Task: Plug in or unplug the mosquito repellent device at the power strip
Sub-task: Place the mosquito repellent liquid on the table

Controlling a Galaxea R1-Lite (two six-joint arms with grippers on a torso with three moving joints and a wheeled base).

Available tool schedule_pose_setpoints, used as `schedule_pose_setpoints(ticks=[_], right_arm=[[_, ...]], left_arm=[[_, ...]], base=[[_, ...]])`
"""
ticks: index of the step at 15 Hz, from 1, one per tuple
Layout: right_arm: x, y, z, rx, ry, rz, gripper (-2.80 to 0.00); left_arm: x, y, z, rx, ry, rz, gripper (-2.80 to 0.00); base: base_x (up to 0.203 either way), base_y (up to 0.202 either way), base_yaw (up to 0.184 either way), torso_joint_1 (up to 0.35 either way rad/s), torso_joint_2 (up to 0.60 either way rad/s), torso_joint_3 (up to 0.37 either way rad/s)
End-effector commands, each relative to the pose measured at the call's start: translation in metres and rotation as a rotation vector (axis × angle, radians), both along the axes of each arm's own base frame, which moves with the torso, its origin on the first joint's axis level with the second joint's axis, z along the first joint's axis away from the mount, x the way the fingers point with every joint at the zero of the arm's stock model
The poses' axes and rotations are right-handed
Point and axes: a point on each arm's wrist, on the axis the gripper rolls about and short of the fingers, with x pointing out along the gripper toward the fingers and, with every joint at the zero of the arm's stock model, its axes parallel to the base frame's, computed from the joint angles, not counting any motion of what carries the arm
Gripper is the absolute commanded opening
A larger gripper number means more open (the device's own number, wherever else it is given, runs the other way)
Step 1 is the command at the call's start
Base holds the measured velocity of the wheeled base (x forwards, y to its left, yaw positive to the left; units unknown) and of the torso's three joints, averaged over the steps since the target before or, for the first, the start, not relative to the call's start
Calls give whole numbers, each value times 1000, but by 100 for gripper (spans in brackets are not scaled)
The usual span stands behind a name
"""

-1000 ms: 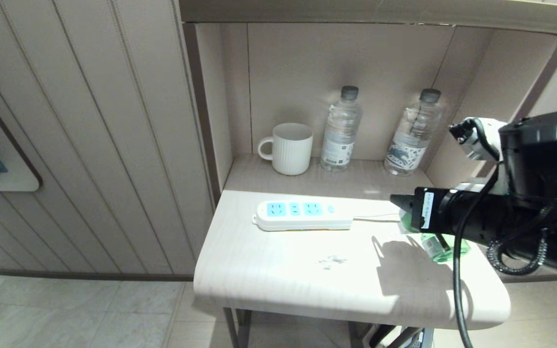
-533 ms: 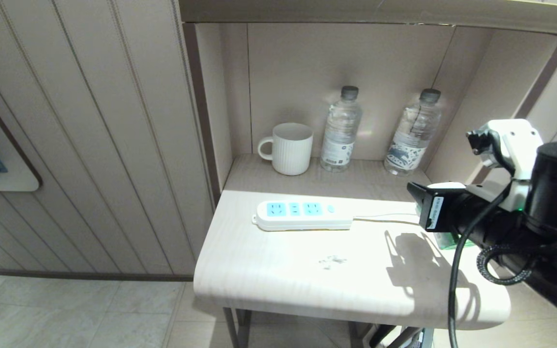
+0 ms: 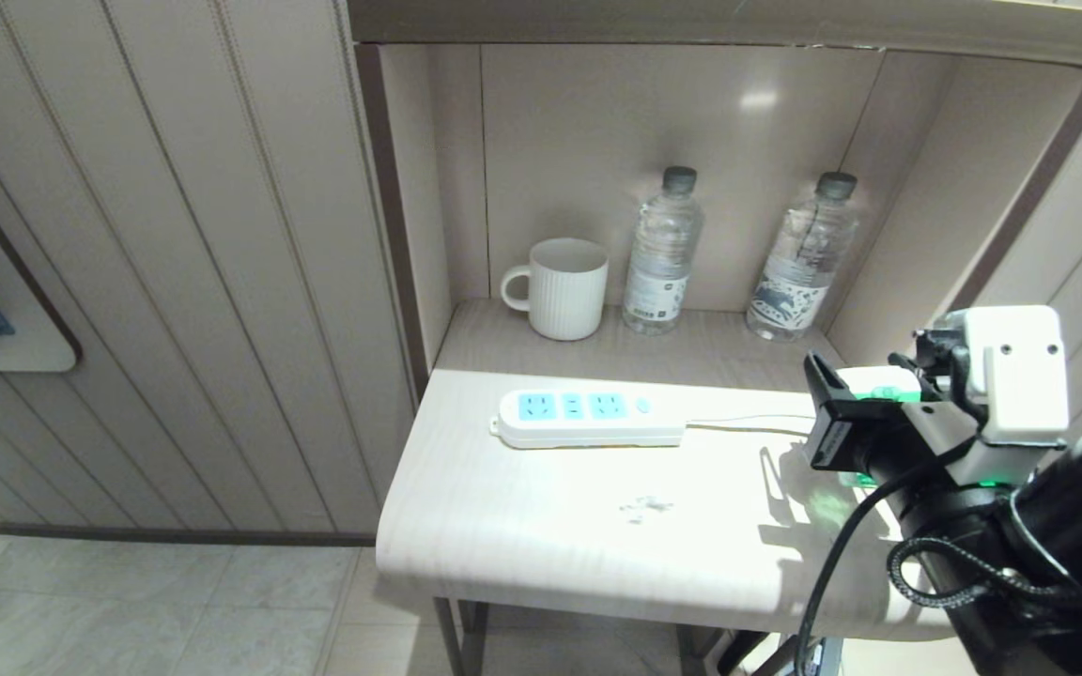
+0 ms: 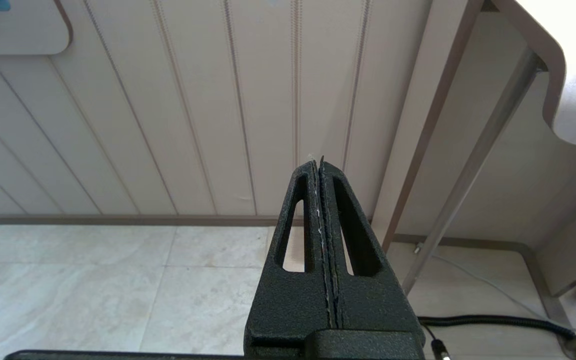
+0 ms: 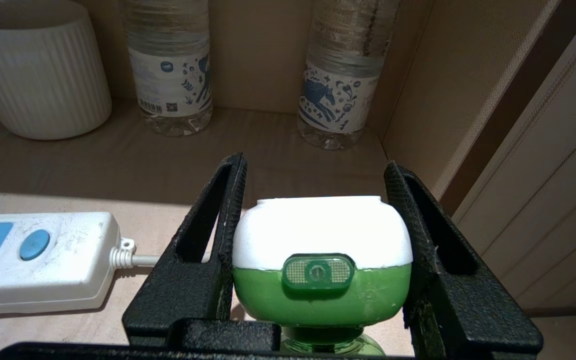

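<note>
Gripping mosquito repellent device (image 5: 321,260) near tabletop (image 3: 541,526) right edge.
Right gripper (image 5: 318,245) fingers clamp its head; bottle partly visible, prongs hidden. Power strip (image 3: 588,419) lies apart. Left gripper (image 4: 320,167) closed, empty.

The little plug-in mosquito repellent device (image 5: 321,257), white rounded plastic on one half of its head and bright green on the other with a small oval window in the green, sits right between the two black fingers of the right gripper (image 5: 318,250), both pressed against its sides, and a bit of translucent green bottle pokes out of the green end, nearer the wrist. The flat white oblong power strip (image 3: 588,419) with three light-blue socket panels lies flat on the pale tabletop, well apart from the gripper and off to its left, nothing plugged in. Its pale-blue round button (image 5: 34,244) and thin white cord (image 5: 138,259) are at the end facing the gripper.
</note>
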Motion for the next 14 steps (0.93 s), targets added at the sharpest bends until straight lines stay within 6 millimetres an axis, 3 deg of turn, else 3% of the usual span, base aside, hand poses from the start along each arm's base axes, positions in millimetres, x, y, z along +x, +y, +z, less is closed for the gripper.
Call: schedule_pose_setpoints(ticks=[1, 5, 10, 14], right_arm=[[4, 3, -13, -7, 16, -5, -280], [19, 12, -26, -34, 55, -12, -280], [41, 26, -25, -14, 37, -23, -280], [46, 28, -28, -19, 42, -28, -280]], left_arm=[[0, 0, 0, 0, 0, 0, -280], [0, 0, 0, 0, 1, 0, -280], [0, 0, 0, 0, 1, 0, -280], [0, 0, 0, 0, 0, 0, -280]], base=[[0, 0, 0, 0, 0, 0], [0, 0, 0, 0, 0, 0], [0, 0, 0, 0, 0, 0], [0, 0, 0, 0, 0, 0]])
